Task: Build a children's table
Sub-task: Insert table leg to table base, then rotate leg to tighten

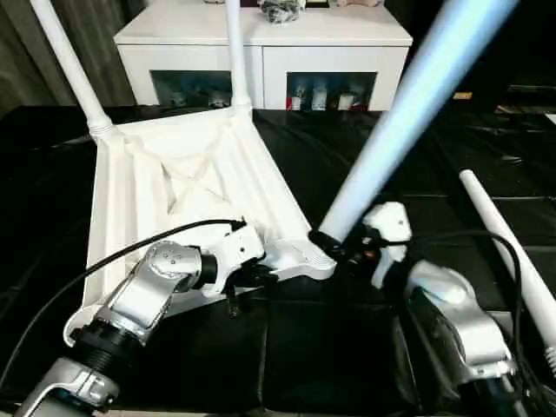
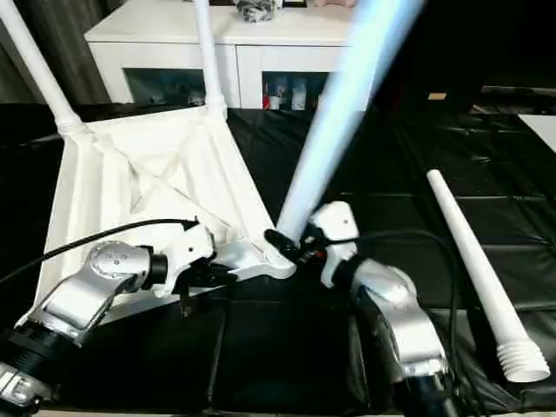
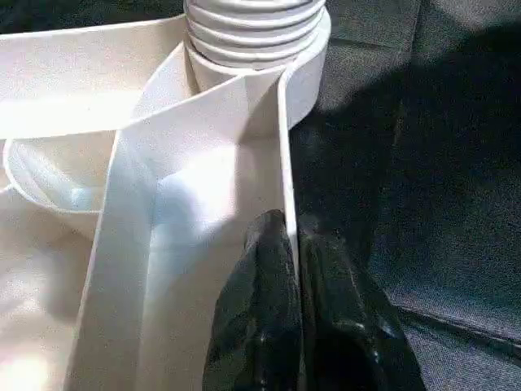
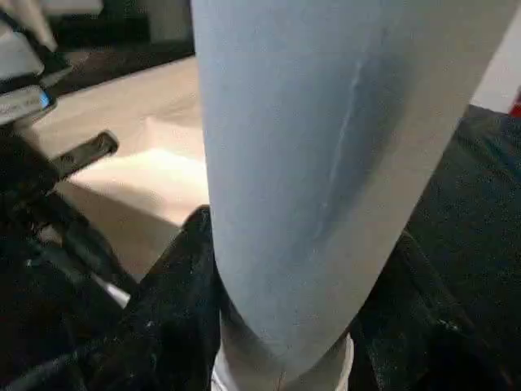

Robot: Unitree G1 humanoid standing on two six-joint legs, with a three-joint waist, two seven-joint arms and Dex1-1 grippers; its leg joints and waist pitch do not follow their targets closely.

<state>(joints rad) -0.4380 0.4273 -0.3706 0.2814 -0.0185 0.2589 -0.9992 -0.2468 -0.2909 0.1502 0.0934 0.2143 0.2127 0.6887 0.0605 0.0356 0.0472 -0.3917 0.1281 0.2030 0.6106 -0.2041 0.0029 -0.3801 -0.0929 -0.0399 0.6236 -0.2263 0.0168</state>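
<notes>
Left gripper (image 1: 261, 276): fingers (image 3: 269, 309) pinched shut on the rim wall of the upturned tabletop (image 1: 187, 187), beside the near corner socket (image 1: 304, 258). Right gripper (image 1: 334, 246): fingers (image 4: 175, 309) clamped half-wide around third leg (image 1: 408, 113), base at that socket, shaft leaning. Two legs seated at far corners; fourth leg (image 2: 473, 269) lying on bench (image 1: 304, 347). Judgement: straighten the leg before twisting; keep rim pinned.

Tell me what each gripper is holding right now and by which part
Left gripper pinches the tabletop's side wall by the corner socket; right gripper grips a leg near its lower end.
</notes>
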